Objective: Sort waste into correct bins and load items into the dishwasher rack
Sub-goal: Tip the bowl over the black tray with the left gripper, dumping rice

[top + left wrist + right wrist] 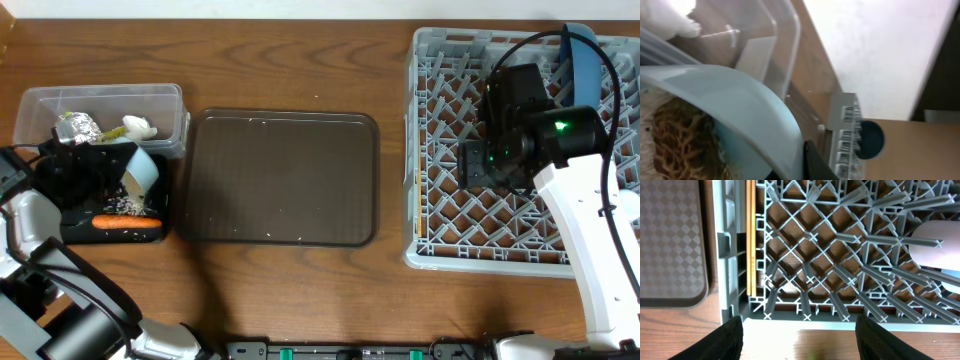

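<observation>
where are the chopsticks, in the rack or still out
In: the chopsticks lie flat in a narrow side channel of the dishwasher rack, just inside its wall.

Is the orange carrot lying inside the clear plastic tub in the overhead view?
No, the carrot lies in the black tray, next to the clear tub.

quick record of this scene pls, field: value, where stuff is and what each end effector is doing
left end effector: shut on light-blue bowl, tilted over black tray
right end effector: open, empty, above rack
clear tub: wrapper, tissue
black tray: carrot, rice
rack: chopsticks in edge slot, blue plate upright, pinkish-white cup
brown serving tray: between black tray and rack
</observation>
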Controlling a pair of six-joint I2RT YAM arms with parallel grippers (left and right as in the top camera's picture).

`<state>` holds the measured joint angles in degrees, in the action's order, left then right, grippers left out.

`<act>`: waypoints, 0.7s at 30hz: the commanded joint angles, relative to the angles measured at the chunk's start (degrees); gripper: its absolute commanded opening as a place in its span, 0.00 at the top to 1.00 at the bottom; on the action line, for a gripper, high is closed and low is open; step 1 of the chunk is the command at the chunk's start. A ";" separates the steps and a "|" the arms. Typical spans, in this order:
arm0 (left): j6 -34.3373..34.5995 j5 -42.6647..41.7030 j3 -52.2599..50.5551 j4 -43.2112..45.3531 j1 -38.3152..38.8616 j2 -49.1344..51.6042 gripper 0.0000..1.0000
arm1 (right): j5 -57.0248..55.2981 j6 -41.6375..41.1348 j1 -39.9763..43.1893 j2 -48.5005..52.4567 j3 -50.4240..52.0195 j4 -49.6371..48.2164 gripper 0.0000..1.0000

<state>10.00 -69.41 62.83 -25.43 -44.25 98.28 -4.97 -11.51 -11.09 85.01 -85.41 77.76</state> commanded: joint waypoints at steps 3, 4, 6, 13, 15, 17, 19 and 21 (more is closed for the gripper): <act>-1.18 -6.84 1.09 0.04 -1.46 0.55 0.94 | -0.66 0.42 0.26 -0.20 0.13 0.35 0.32; -1.20 -7.52 1.01 0.04 -1.60 0.61 0.94 | -0.63 0.42 0.26 -0.20 0.13 0.35 0.32; -1.22 -8.02 0.66 0.07 -1.86 0.76 0.94 | -0.63 0.42 0.26 -0.20 0.13 0.35 0.32; -3.02 -11.30 -1.01 0.39 -2.93 3.15 0.94 | -0.63 0.42 0.26 -0.20 0.13 0.52 0.32; -3.19 -14.03 -1.03 1.03 -3.34 4.61 0.94 | -0.63 0.42 0.26 -0.20 0.13 0.52 0.32; -3.41 -16.33 -1.03 1.40 -3.67 6.03 0.94 | -0.63 0.42 0.26 -0.20 0.13 0.52 0.32; -3.82 -17.88 -1.03 1.38 -3.98 7.34 0.94 | -0.63 0.42 0.26 -0.20 0.13 0.52 0.32; -4.00 -19.41 -1.03 1.42 -4.09 8.28 0.94 | -0.63 0.42 0.26 -0.20 0.13 0.63 0.32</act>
<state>7.73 -83.50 62.22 -24.14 -47.92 105.58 -4.95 -11.51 -11.11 85.01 -85.41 78.26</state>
